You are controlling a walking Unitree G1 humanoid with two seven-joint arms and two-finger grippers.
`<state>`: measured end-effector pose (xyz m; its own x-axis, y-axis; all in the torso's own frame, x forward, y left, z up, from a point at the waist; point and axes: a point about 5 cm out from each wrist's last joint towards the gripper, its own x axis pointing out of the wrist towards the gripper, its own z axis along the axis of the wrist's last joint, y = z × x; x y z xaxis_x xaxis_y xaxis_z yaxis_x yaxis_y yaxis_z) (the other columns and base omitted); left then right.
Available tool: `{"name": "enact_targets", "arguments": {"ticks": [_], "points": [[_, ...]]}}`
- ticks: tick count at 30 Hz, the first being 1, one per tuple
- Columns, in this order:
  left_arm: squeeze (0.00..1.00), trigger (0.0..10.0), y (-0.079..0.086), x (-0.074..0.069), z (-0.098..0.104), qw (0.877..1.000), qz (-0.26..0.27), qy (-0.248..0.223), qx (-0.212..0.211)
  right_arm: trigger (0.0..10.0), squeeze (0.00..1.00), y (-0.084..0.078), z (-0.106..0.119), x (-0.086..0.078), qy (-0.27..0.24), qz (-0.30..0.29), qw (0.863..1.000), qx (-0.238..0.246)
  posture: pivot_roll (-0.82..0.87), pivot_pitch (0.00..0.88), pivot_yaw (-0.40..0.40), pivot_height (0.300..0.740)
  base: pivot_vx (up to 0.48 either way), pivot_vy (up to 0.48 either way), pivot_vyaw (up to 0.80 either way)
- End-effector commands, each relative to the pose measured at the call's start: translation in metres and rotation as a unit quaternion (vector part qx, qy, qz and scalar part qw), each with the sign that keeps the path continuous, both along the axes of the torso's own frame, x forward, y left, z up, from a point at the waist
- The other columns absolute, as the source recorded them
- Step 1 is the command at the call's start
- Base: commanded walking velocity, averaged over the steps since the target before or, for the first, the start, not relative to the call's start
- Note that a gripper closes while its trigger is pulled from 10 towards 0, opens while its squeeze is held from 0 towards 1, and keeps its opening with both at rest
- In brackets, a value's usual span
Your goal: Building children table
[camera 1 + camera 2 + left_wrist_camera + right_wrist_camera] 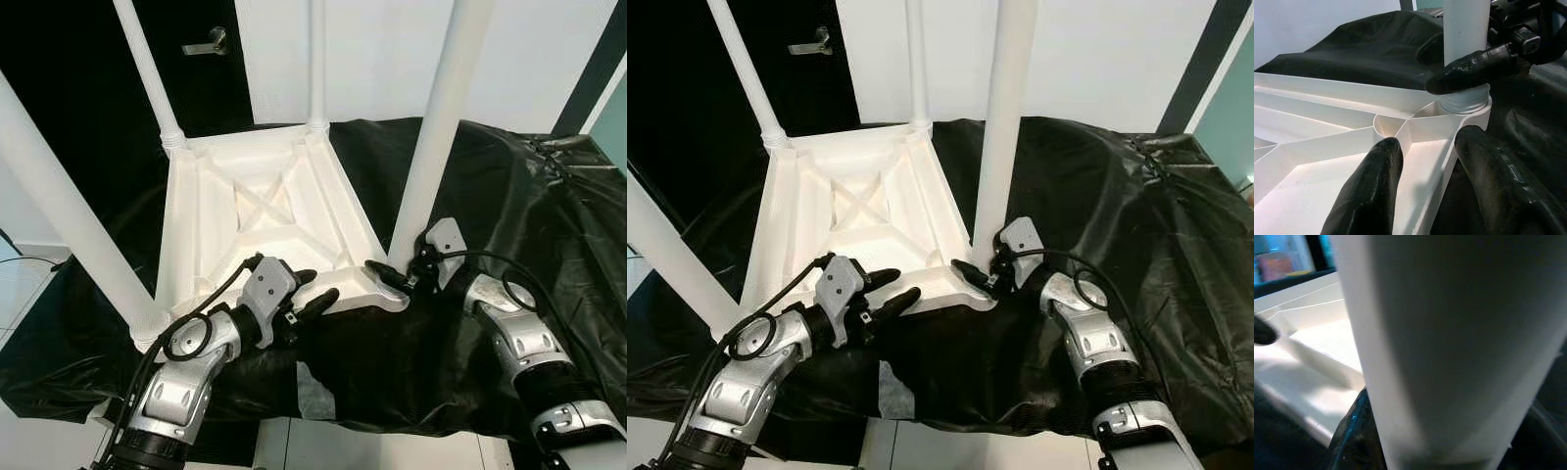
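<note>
- A black sheet (549, 215) is covering the surface; a door handle (208, 42) is showing far left;
- The upturned white table (260, 230) is lying on it; the left tool (306, 292), spread, is straddling its near rim;
- The right tool (392, 277) is pinching the near-right leg (441, 127) at its base.

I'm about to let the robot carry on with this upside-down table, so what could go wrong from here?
1. The right gripper clasps the near leg only at its base; the tall leg could lean or bind in its socket.
2. The left gripper straddles just the thin tabletop rim, so the tabletop may slip or turn.
3. The black sheet underneath is loose and wrinkled, so the table could slide.
</note>
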<state>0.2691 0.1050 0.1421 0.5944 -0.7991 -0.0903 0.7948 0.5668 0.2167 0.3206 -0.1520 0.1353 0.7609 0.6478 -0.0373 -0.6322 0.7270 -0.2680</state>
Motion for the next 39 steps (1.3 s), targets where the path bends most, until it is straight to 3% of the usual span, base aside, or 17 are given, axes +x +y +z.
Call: {"name": "enact_targets", "arguments": {"ticks": [1, 10, 12, 14, 16, 23, 24, 39], "points": [[0.00, 10.0, -0.001, -0.003, -0.003, 1.000, -0.001, 0.000, 0.007, 0.0, 0.00, 0.001, -0.009, -0.004, 0.003, -0.039, 0.999, -0.015, 0.03, 0.000, -0.005, 0.740, 0.000, 0.000, 0.00], [0.00, 10.0, -0.002, -0.005, -0.004, 1.000, -0.003, 0.003, 0.006, 0.0, 0.00, 0.007, -0.012, -0.012, -0.006, -0.112, 0.994, 0.014, 0.02, 0.000, 0.000, 0.740, 0.000, 0.000, 0.00], [0.00, 10.0, -0.003, -0.006, -0.005, 1.000, -0.005, 0.005, 0.006, 0.0, 0.00, 0.010, -0.014, -0.016, -0.009, -0.178, 0.984, 0.029, 0.02, 0.000, -0.002, 0.740, 0.000, 0.000, 0.00], [0.00, 10.0, -0.003, -0.006, -0.005, 1.000, -0.005, 0.005, 0.006, 0.0, 0.00, 0.010, -0.014, -0.016, -0.009, -0.178, 0.984, 0.029, 0.02, 0.000, -0.002, 0.740, 0.000, 0.000, 0.00], [0.00, 10.0, -0.003, -0.006, -0.006, 1.000, -0.005, 0.007, 0.005, 0.0, 0.00, 0.018, -0.016, -0.022, -0.014, -0.242, 0.969, 0.044, 0.02, 0.000, -0.004, 0.740, 0.000, 0.000, 0.00], [0.00, 10.0, -0.005, -0.005, -0.005, 1.000, -0.004, 0.005, 0.003, 0.0, 0.00, 0.036, -0.019, -0.026, -0.005, -0.294, 0.953, 0.068, 0.03, 0.000, -0.009, 0.740, 0.000, 0.000, 0.00], [0.00, 10.0, -0.005, -0.005, -0.005, 1.000, -0.004, 0.005, 0.002, 10.0, 0.00, 0.042, -0.016, -0.028, -0.011, -0.281, 0.957, 0.074, 0.02, 0.000, -0.003, 0.740, 0.000, 0.000, 0.00], [0.00, 10.0, -0.005, -0.003, -0.003, 1.000, -0.003, 0.002, 0.003, 10.0, 0.00, 0.041, -0.009, -0.029, -0.020, -0.278, 0.957, 0.084, 0.02, 0.000, -0.004, 0.740, 0.000, 0.000, 0.00]]}}
